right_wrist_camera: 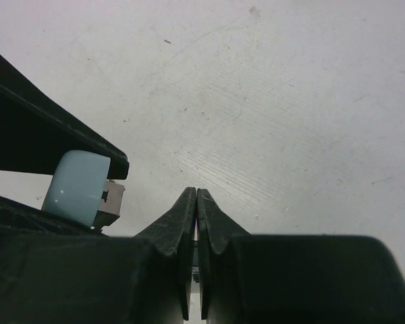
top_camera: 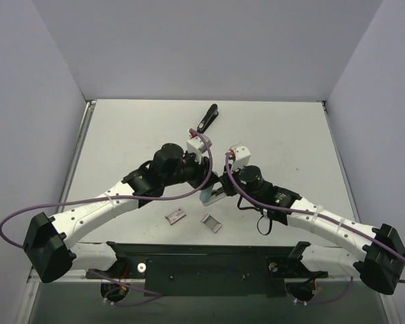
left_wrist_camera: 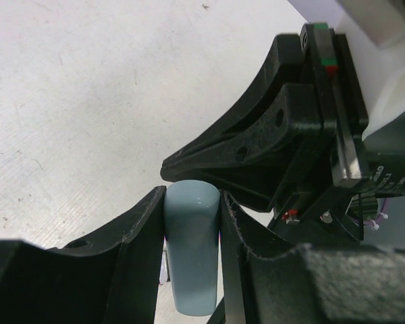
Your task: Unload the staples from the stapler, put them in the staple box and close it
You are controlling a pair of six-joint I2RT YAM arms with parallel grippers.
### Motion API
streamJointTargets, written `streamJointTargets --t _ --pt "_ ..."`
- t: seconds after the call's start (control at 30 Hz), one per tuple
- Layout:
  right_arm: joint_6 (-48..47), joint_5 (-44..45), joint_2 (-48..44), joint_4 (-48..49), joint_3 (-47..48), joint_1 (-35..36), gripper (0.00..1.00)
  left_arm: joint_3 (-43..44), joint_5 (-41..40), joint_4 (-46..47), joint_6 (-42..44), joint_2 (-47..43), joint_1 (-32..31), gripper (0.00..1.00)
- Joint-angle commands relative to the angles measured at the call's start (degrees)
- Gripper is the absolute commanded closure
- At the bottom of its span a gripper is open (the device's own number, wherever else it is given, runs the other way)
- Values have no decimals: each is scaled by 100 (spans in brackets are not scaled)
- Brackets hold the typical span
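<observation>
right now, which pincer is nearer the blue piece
Left. The left pincer is clamped on the blue piece, one finger on either side. The right pincer is shut just beside it, not gripping it.

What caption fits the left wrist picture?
Left gripper clamps a pale blue piece; shut right gripper close by.

The pale booth I work in: one table, three plain walls.
My table is matt white, faintly speckled and finely scratched where I see it up close; its far edge meets the back wall, smooth and pale lavender-grey; the left wall and the right wall slant in on either side in the same tone; a thin grey strip runs along the table's left edge; the light is even and soft, the shadows faint.
</observation>
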Motion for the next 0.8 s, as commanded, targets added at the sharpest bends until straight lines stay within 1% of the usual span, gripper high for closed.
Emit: streamJointTargets --t 0.0,0.13,0.17,0.3,0.63,0.67,0.77 --pt "214 -253 65 952 -273 -47 100 422 -315 490 -187 43 66 100" --pt "407 -342 100 1348 -634 -47 100 405 -517 534 -318 105 127 100" --pt "477 -342 109 1470 -756 -55 100 387 -578 743 -362 140 136 100" --pt "583 -403 144 1831 -1047 -47 100 291 -763 990 -503 228 162 100" --pt "777 -746 512 2236 -1047 -47 100 264 -1264 1518 -758 544 276 100" --pt "794 -781 574 2262 -1039 -47 100 281 -1430 1579 -775 562 285 100" --pt "838 -799 688 2420 -1047 -47 100 360 -1501 1659 -819 641 346 100"
